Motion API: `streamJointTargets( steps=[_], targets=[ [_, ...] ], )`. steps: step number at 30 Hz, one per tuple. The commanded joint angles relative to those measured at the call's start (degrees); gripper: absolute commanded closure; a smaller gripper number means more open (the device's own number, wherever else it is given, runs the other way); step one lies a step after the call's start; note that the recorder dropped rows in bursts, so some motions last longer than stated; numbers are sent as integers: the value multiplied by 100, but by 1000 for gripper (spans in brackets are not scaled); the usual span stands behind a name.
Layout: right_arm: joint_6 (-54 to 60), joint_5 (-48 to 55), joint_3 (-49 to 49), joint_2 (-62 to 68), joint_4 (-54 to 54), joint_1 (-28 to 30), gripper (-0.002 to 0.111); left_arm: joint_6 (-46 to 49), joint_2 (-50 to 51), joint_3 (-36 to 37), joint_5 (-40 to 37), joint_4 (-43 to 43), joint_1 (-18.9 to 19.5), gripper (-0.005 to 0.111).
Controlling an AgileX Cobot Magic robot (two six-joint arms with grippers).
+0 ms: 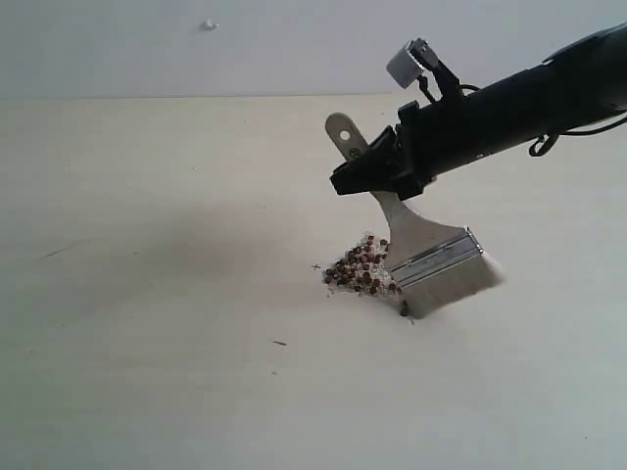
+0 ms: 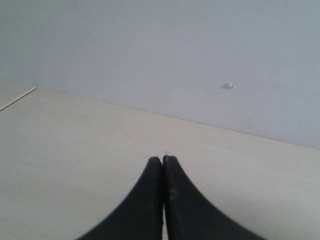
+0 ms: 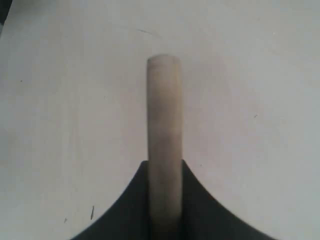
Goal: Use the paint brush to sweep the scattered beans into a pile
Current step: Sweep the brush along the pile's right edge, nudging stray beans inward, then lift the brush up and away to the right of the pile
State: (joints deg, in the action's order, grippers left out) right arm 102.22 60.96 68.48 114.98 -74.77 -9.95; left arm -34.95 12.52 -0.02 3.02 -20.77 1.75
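Pinched between the jaws of the black right gripper [image 1: 367, 174] [image 3: 165, 167]: light wooden handle of a wide flat paint brush [image 1: 436, 259] [image 3: 164, 110] with silver metal ferrule and pale whitish bristles. Tilted, holed handle end up, bristles down on the pale wooden table [image 1: 147, 294], just right of the small pile [image 1: 361, 266] of tiny round dark-brown beans [image 1: 348, 269] and whitish crumbs, seemingly touching its edge. Black left gripper [image 2: 163, 160] pressed together on nothing, well above bare table, pile out of its view.

Exterior view down across table [image 1: 147, 294], wrist views close behind jaws, same table, left seemingly toward wall [image 2: 150, 50].
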Motion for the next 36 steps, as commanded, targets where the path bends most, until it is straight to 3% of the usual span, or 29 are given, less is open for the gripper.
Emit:
streamJointTargets(
  steps=[1,12,22,36],
  targets=[
    [223,-36,-8,-12,-368,-7,108,29,-35,2,21,43,24,107],
    [253,34,-8,-323,-508,-7,108,29,-35,2,21,43,24,107],
    [-643,420,-8,-505,535,-7,108,29,-35,2,21,43,24,107],
    [-214,494,-8,76,60,-7,108,29,-35,2,21,43,24,107]
  ],
)
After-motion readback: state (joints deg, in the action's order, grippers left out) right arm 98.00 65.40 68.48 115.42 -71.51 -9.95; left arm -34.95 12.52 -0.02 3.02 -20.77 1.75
